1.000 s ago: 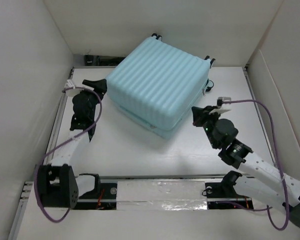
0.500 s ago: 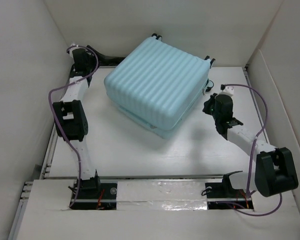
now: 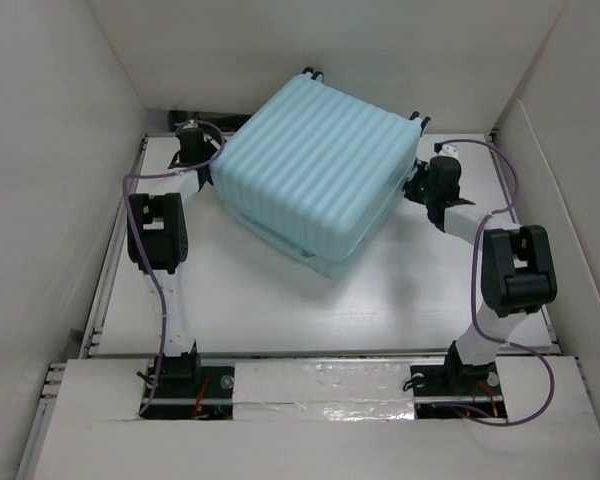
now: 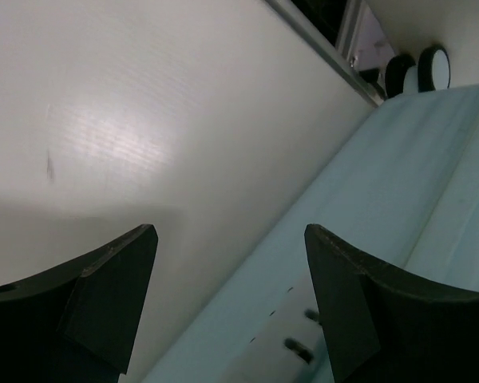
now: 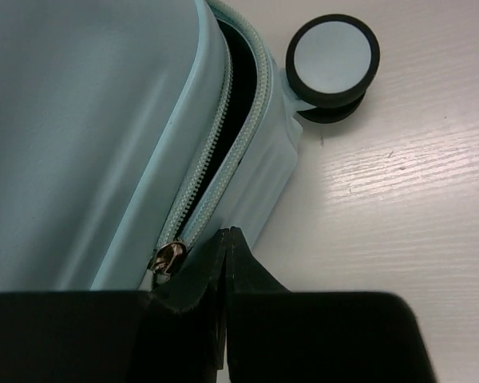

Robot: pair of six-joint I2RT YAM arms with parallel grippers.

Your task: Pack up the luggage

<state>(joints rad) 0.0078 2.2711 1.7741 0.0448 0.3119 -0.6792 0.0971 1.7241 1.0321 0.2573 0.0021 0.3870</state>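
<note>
1. Both arms are now reaching out over the far half of the white bench (image 3: 240,290). A second ago they were held higher above it.
2. The small pale aqua ribbed hard-shell suitcase (image 3: 315,165) is sitting where it was, skewed at the back-centre of the bench with its lid down. You are bracketing it from both sides.
3. The zip is still gaping: a dark slit is showing between the shell halves near the black-and-white caster wheel (image 5: 333,57). Judging by that, you are setting up to zip it shut.
4. The left tool (image 4: 229,239) is hanging released, jaws spread wide and gripping nothing. It is hovering at the suitcase's rear-left edge, with bench and shell both showing between the fingers. You cannot tell if it is touching.
5. The right tool (image 5: 226,247) is staying clenched tight, its tips sitting at the seam just beside the metal zip slider (image 5: 169,257). Nothing is showing pinched between them.
</note>
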